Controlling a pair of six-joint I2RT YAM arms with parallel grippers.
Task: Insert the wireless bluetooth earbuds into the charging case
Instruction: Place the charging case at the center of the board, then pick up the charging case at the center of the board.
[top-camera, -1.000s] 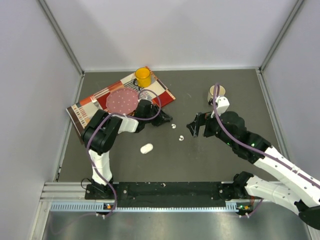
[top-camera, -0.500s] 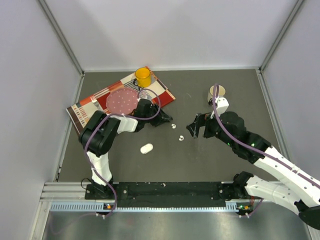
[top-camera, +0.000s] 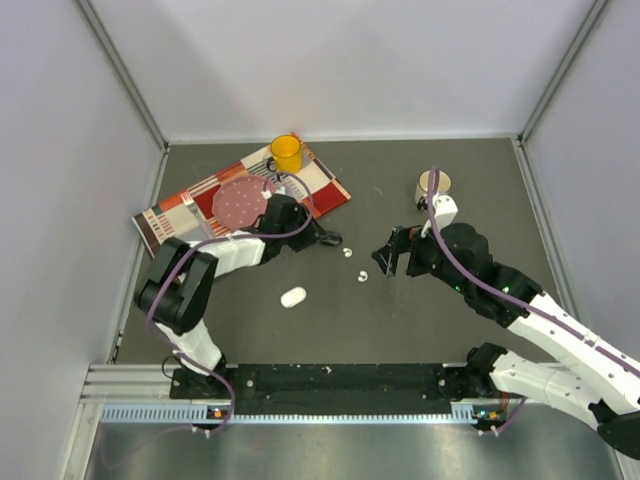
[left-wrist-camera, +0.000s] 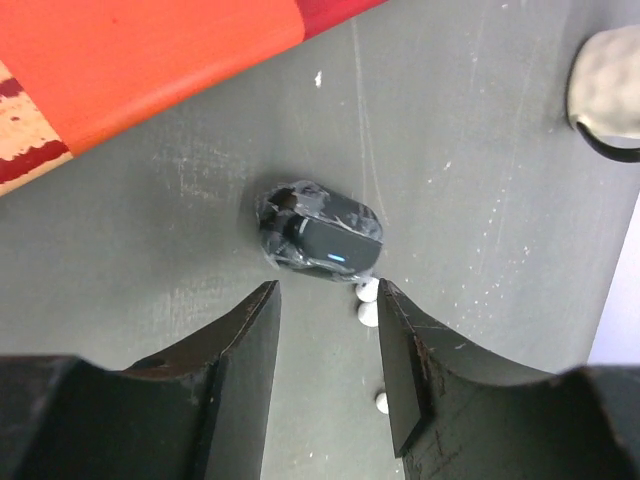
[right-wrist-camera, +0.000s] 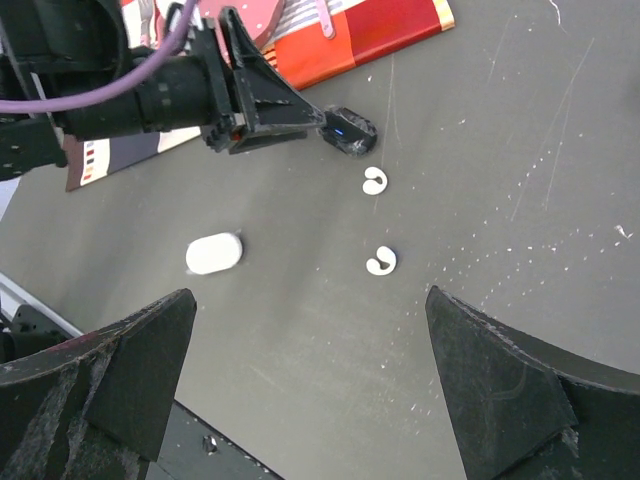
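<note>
Left fingers (left-wrist-camera: 240, 350) parted, seemingly just short of black case (left-wrist-camera: 320, 238); right fingers (right-wrist-camera: 130, 360) spread wide.

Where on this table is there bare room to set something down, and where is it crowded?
Bare: the far strip between the yellow mug and the beige cup, and the near strip between the white case and the base rail. Crowded: the centre, where the black case, white earbuds, left pincer and right pincer sit close.
</note>
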